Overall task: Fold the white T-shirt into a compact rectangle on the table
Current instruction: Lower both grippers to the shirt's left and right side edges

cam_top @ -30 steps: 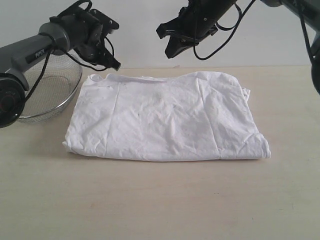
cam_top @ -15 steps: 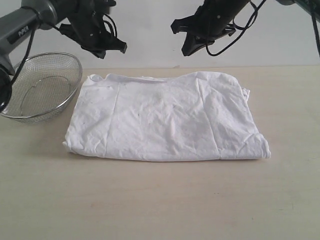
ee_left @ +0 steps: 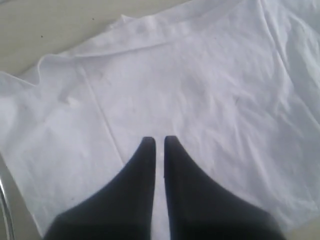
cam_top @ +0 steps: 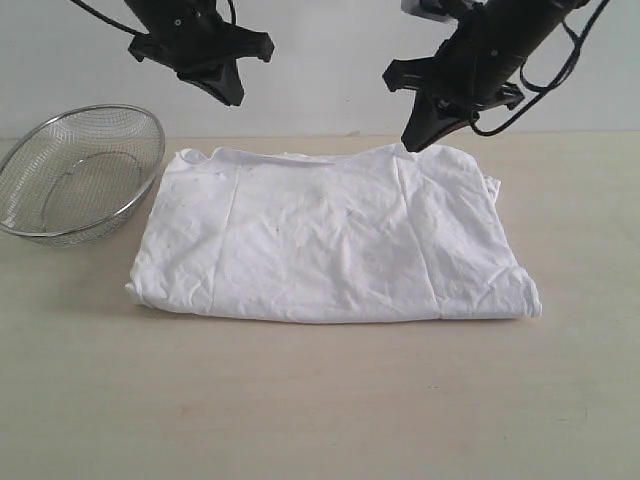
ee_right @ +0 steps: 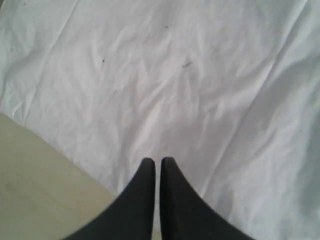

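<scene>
The white T-shirt [cam_top: 330,235] lies folded in a wide, wrinkled rectangle on the beige table [cam_top: 320,400]. No lettering shows on it. My left gripper [cam_top: 232,97] hangs in the air above the shirt's far left corner, shut and empty. My right gripper [cam_top: 412,142] hovers well above the shirt's far edge toward the right, also shut and empty. In the left wrist view the gripper [ee_left: 159,141] points down at the T-shirt [ee_left: 200,90]. In the right wrist view the gripper [ee_right: 158,161] points at the T-shirt [ee_right: 165,85] near its edge.
A silver wire-mesh bowl [cam_top: 80,172] stands at the back left, right beside the shirt's left side. A pale wall rises behind the table's far edge. Bare tabletop stretches in front of the shirt and to its right.
Both arms have swung rightward. The left arm has lifted away from the bowl, uncovering it. The right gripper has moved across toward the shirt's far right edge. The shirt has not moved.
</scene>
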You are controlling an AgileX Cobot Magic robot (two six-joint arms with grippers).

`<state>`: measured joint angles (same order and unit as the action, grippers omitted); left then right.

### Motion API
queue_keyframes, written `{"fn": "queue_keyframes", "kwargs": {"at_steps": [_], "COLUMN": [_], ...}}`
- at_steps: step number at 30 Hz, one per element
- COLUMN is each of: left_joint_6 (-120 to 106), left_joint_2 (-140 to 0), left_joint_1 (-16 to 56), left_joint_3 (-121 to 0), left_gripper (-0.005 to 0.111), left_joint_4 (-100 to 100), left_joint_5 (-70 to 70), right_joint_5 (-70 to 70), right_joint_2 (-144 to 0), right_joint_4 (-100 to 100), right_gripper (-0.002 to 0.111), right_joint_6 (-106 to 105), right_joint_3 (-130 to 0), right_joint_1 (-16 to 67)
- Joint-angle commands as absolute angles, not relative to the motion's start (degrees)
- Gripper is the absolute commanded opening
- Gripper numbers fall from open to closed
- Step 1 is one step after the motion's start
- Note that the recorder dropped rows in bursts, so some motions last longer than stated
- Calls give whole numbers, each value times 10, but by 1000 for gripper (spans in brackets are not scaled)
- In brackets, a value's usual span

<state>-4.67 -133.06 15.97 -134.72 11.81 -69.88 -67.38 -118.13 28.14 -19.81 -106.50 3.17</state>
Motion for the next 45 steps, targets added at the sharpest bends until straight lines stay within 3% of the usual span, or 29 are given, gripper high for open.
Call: {"fn": "queue_keyframes", "kwargs": {"at_steps": [1,3,8,16,24,29,31,33,35,38,41,45], "left_joint_6": [-43,-43,-41,-80,-166,-161,-174,-203,-235,-280,-309,-309], "left_joint_2": [-1252,-1200,-1004,-828,-704,-720,-754,-790,-826,-870,-905,-942], "left_joint_1": [159,159,159,159,159,154,138,123,107,86,76,72], "left_joint_3": [-1240,-1150,-840,-562,-426,-414,-418,-427,-433,-445,-455,-463], "left_gripper": [4,4,4,4,4,4,4,6,14,37,61,72], "left_joint_4": [135,127,144,233,355,372,394,416,447,511,532,537], "left_joint_5": [-700,-693,-517,-380,-284,-247,-245,-255,-261,-264,-264,-260], "right_joint_5": [-648,-626,-579,-504,-330,-291,-291,-284,-271,-234,-202,-224], "right_joint_2": [-1099,-1067,-981,-891,-779,-783,-802,-822,-846,-877,-903,-942], "right_joint_4": [284,286,301,386,436,424,424,424,424,414,409,406], "right_gripper": [0,0,0,0,0,0,5,19,37,63,65,63], "right_joint_6": [-231,-231,-246,-264,-280,-279,-271,-267,-268,-256,-249,-241], "right_joint_3": [-968,-920,-806,-677,-484,-441,-441,-441,-441,-441,-446,-473], "right_joint_1": [16,16,16,18,18,18,18,17,17,17,15,-15]}}
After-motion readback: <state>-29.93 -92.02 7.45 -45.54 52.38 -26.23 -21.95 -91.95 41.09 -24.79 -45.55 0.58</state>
